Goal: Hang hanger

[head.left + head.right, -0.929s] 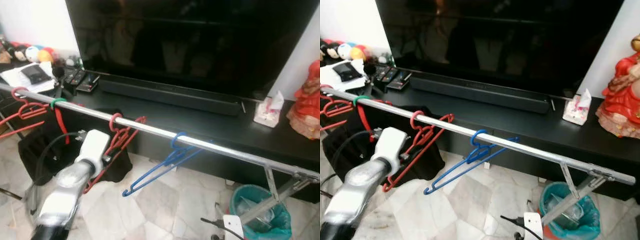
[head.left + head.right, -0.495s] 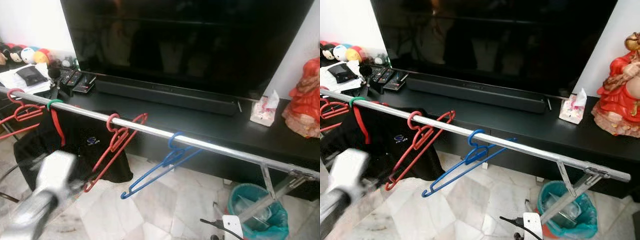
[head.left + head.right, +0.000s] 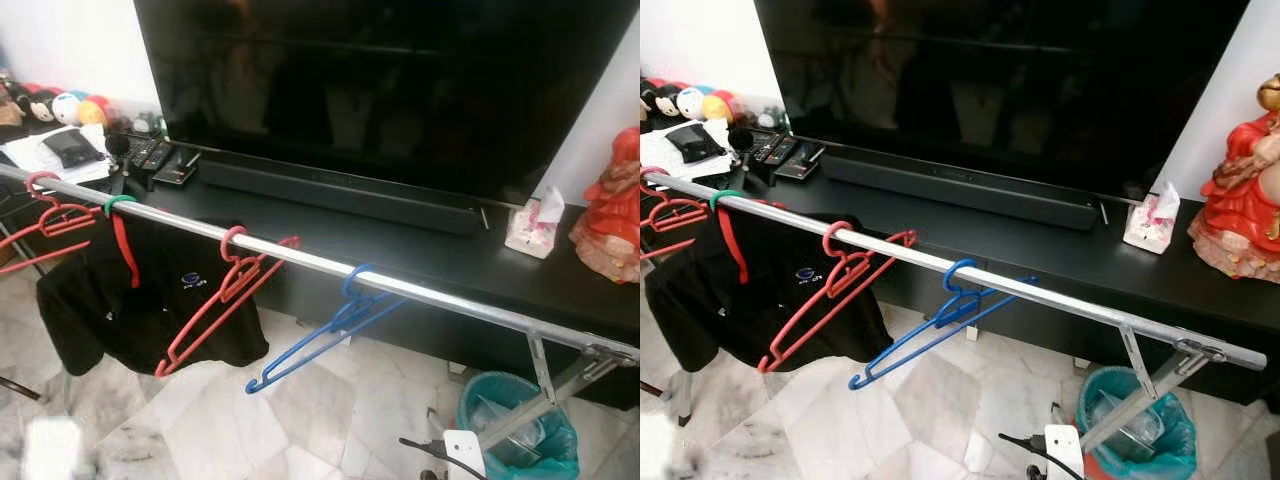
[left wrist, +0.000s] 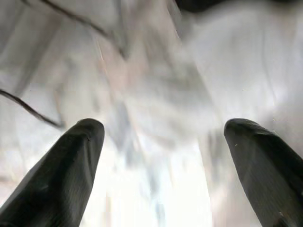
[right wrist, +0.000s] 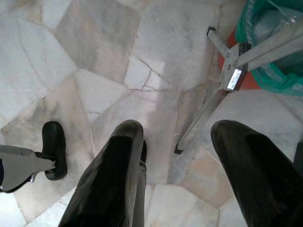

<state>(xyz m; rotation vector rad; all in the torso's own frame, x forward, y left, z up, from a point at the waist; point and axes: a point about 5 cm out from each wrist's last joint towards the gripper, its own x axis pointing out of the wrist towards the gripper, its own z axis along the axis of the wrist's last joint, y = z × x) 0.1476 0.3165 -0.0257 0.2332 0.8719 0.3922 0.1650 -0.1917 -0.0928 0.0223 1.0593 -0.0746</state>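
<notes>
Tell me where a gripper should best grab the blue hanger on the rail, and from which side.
Probably the blue hanger is best gripped on its neck just below the hook, coming from the robot's side of the metal rail. The hook loops over the rail and the body slants down toward the floor, free of the red hanger beside it.

Left arm drops away from red hanger (image 3: 218, 300); now just white blur low by floor. Left gripper (image 4: 163, 161) lets go, fingers wide apart, nothing between them. Red hanger hangs free on rail (image 3: 300, 260), no gripper touching.
</notes>
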